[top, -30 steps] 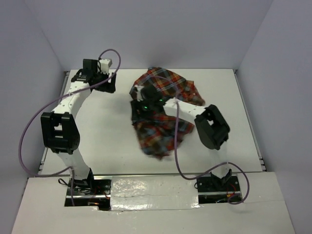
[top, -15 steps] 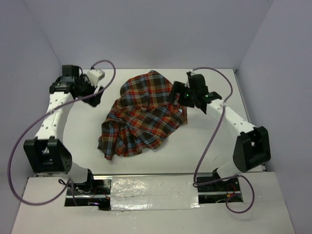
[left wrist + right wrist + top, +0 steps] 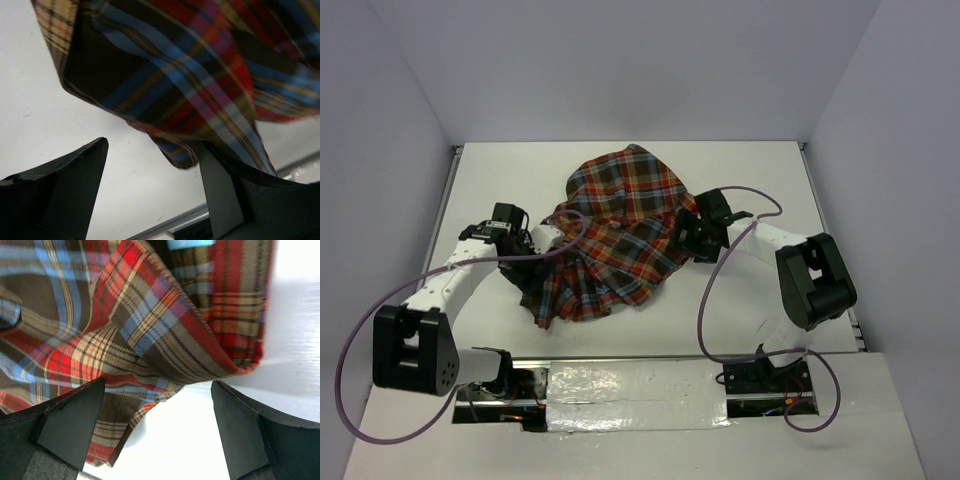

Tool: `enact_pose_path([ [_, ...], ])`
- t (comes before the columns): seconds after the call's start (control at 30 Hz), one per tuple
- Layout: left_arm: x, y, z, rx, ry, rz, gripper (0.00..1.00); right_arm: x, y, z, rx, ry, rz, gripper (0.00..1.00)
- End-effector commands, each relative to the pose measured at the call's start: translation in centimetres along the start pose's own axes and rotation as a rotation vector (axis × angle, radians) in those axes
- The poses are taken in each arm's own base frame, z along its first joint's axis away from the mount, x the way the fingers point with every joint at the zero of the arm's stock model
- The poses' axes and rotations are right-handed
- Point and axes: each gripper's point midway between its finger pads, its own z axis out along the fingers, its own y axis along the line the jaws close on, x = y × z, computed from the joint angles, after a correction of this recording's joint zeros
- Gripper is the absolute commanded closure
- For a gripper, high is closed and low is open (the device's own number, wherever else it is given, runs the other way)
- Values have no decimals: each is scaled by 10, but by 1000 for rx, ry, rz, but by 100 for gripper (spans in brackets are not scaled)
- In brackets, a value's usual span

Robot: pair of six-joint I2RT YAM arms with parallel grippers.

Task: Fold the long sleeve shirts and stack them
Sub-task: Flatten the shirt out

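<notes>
The left claw [image 3: 154, 145] and right claw [image 3: 157, 386], both spread wide, should next pinch the bunched-up shirt [image 3: 620, 235] and pull it flat.

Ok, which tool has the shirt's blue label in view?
The right tool: a light blue label sits at its view's top edge. The left tool sees only plaid shirt and table.

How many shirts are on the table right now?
1. The plaid shirt lies crumpled mid-table, between the left claw and right claw; another underneath it would be hidden.
</notes>
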Motion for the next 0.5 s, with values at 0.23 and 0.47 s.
enact_pose_path([
  [0.23, -22, 22, 29, -78, -65, -110, 100, -5, -3, -4, -20, -104, 154, 7],
  [0.47, -38, 45, 9, -180, -98, -110, 100, -51, 21, 44, -47, -116, 203, 49],
])
